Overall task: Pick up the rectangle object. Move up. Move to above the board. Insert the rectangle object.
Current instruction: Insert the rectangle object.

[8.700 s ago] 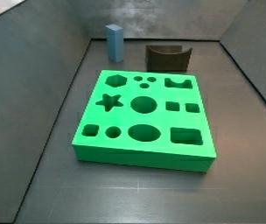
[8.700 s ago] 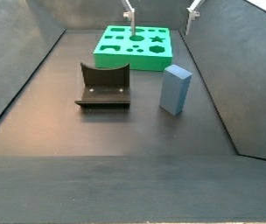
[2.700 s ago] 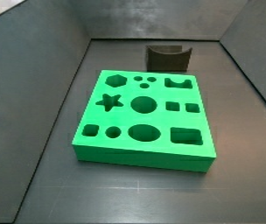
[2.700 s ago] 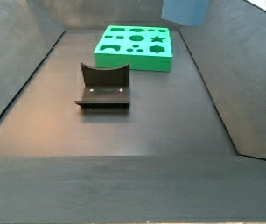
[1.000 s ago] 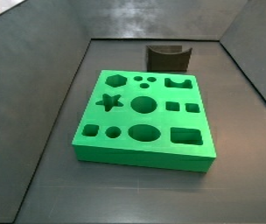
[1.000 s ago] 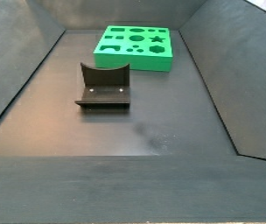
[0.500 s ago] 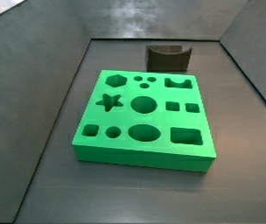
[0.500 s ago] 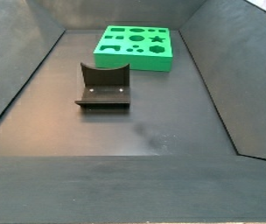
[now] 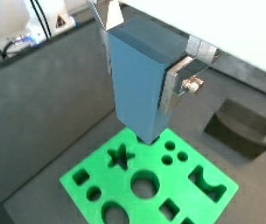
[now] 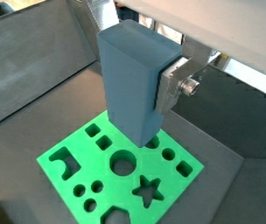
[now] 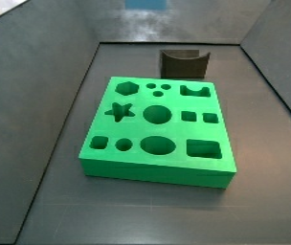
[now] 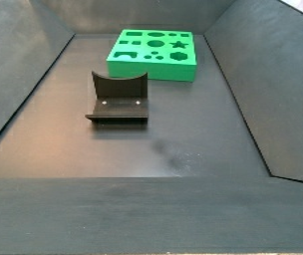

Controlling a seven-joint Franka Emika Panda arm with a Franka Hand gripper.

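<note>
My gripper (image 9: pixel 140 59) is shut on the rectangle object (image 9: pixel 136 92), a tall blue-grey block, and holds it upright high above the board (image 9: pixel 98 175), a bright green slab with shaped holes. Both wrist views show this; a silver finger (image 10: pixel 171 87) presses one side of the block (image 10: pixel 129 83) over the board (image 10: pixel 91 163). In a side view only the block's lower end (image 11: pixel 145 4) shows at the top edge, above the far end of the board (image 11: pixel 155 172). In a side view the board (image 12: pixel 148 72) lies at the far end; gripper and block are out of frame.
The dark fixture stands on the floor beyond the board's far edge (image 11: pixel 184 63) and shows in a side view (image 12: pixel 119 97) and a wrist view (image 9: pixel 243 127). Sloping grey walls (image 11: pixel 39 77) enclose the floor on all sides.
The block stood on the floor next to the fixture 8.7 s ago and is now off the floor. Since half a second ago its lower end has come into a side view's top edge.
</note>
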